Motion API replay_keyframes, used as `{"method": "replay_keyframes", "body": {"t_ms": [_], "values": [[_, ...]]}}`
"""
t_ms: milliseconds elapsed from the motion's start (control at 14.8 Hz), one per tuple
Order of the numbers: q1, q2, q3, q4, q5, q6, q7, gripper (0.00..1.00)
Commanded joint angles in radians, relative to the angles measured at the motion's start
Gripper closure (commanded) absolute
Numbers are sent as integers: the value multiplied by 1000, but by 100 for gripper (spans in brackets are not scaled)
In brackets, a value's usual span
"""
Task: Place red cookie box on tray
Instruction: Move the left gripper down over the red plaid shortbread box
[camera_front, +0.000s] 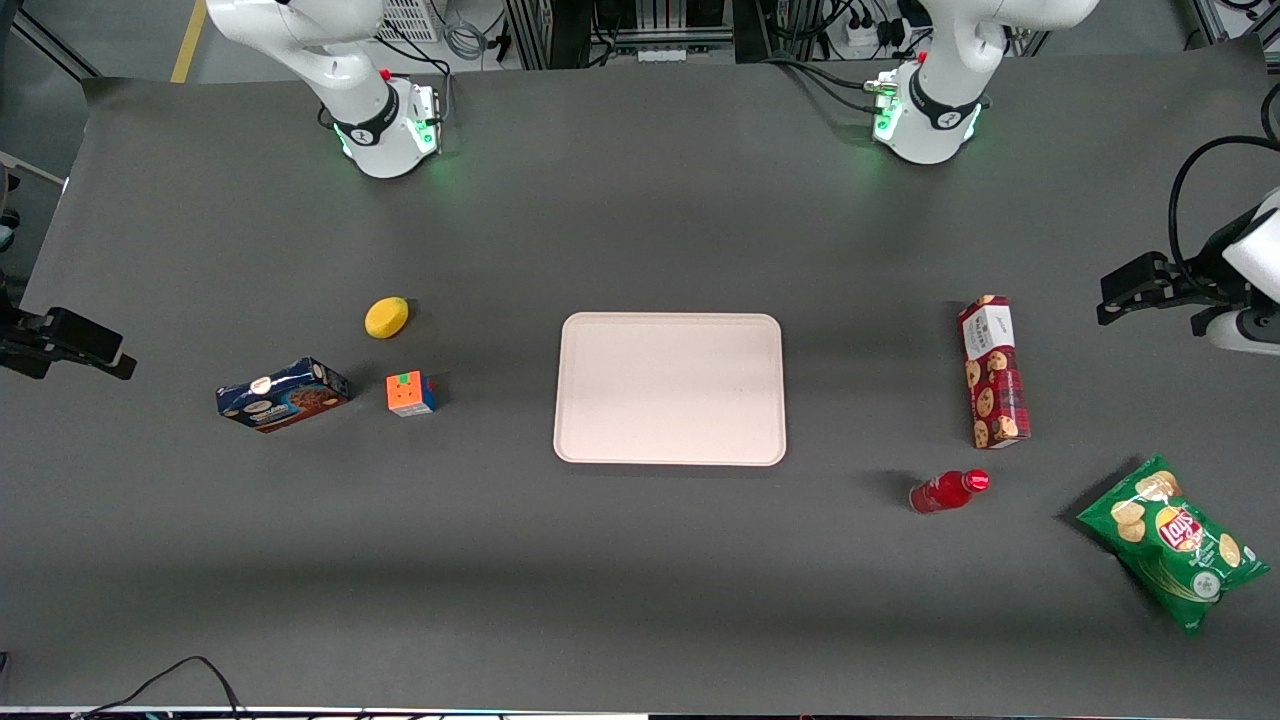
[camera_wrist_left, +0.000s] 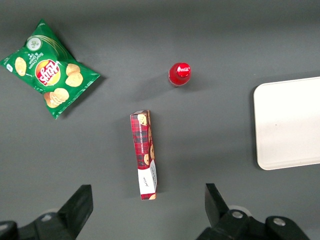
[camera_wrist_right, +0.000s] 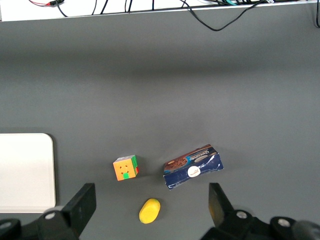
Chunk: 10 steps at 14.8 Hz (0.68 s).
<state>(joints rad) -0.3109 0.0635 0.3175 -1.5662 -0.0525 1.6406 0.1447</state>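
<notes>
Front view: long red tartan red cookie box (camera_front: 993, 371) flat on table; jaws wide apart, empty.

Dark grey table (camera_front: 640, 580), matte. Lying directly on it: tray (camera_front: 670, 388) at centre; red cookie box (camera_front: 992, 371), red bottle (camera_front: 948, 491) and green chip bag (camera_front: 1172, 540) toward the working arm's end; lemon (camera_front: 386, 317), puzzle cube (camera_front: 411, 393) and blue cookie box (camera_front: 283, 394) toward the parked arm's end. The gripper (camera_wrist_left: 150, 210) is held above the table over the red cookie box, fingers spread apart.
</notes>
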Motion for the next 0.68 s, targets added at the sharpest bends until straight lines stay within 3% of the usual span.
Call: {"method": "replay_keyframes", "body": {"t_ms": [0, 135, 405, 608], "values": [[1, 44, 0, -30, 16, -10, 1, 0], [1, 67, 0, -128, 17, 78, 3, 0], [3, 88, 3, -430, 33, 498, 59, 0], [6, 123, 9, -515, 33, 631, 72, 0]]}}
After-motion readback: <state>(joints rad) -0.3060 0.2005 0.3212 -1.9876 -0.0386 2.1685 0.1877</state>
